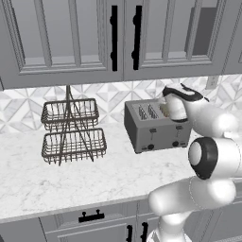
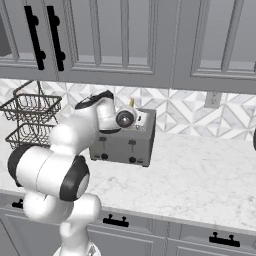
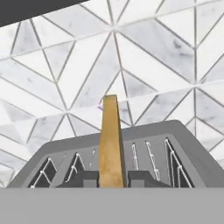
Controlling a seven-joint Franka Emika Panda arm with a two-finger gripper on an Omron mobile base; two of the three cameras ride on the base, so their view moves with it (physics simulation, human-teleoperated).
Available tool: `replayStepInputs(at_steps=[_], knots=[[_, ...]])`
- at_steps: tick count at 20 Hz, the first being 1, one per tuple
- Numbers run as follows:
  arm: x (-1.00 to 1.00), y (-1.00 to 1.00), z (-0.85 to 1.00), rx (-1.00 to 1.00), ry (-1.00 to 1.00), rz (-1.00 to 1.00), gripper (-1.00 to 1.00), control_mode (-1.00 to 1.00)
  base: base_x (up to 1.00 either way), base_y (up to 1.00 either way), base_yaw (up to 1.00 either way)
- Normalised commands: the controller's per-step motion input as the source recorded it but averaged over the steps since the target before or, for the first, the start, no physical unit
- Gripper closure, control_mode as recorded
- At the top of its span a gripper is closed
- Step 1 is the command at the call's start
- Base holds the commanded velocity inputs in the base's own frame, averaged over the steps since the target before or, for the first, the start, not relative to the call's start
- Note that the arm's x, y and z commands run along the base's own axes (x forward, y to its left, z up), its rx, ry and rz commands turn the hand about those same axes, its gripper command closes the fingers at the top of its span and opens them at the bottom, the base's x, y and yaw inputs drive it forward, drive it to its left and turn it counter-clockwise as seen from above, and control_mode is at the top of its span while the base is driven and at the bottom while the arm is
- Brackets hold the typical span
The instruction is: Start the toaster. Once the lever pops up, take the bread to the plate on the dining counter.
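Gripper: the gripper (image 3: pixel 112 177) sits over the top of the toaster, its two dark fingertips (image 3: pixel 85 178) pressed to either face of the bread — a pinch low on the slice.
Bread: the bread (image 3: pixel 111 140) stands upright on edge between the tips, a thin golden-tan slab with flat matte faces, rising above the toaster's top. It looks only partly lifted; I cannot tell whether its lower edge is clear of the slot.
Toaster: the toaster (image 1: pixel 153 127) is a boxy dark-grey metal body with four wire-lined slots on top and small black levers and knobs on its front, standing on the marble worktop (image 1: pixel 94 175) towards its back edge, near the wall.
Wire rack: a two-tier wire basket stand (image 1: pixel 72 128) stands on the same worktop, well apart to the toaster's left.
Wall: a backsplash (image 3: pixel 144 57) of white and grey-veined triangular tiles runs behind.
Risk: the hold is narrow and low on a thin, smooth slice — a tilted pull could drag it against the slot wires and twist it out of the pinch.
Risk, carrying: a fast swing towards the dining counter could let the slice pivot or slip.
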Motion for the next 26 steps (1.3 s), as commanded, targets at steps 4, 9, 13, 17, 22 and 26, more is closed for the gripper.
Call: replayStepInputs(at_steps=[4, 9, 13, 17, 22, 26], knots=[[-0.41, 0.0, 0.52, 0.0, -0.2, 0.0, 1.0, -1.0, 0.0, 0.0, 0.0], [-0.66, 0.0, 0.67, 0.0, -0.07, -0.02, 1.0, -1.0, 0.0, 0.0, 0.0], [-0.75, 0.0, 0.82, 0.0, 0.0, -0.04, 1.0, -1.0, 0.0, 0.0, 0.0], [-0.7, 0.0, 0.98, 0.0, 0.0, -0.06, 1.0, -1.0, 0.0, 0.0, 0.0], [-0.64, 0.0, 0.84, 0.0, 0.03, -0.06, 1.0, -1.0, 0.0, 0.0, 0.0], [-0.79, 0.0, 0.57, 0.0, 0.12, -0.09, 1.0, -1.0, 0.0, 0.0, 0.0]])
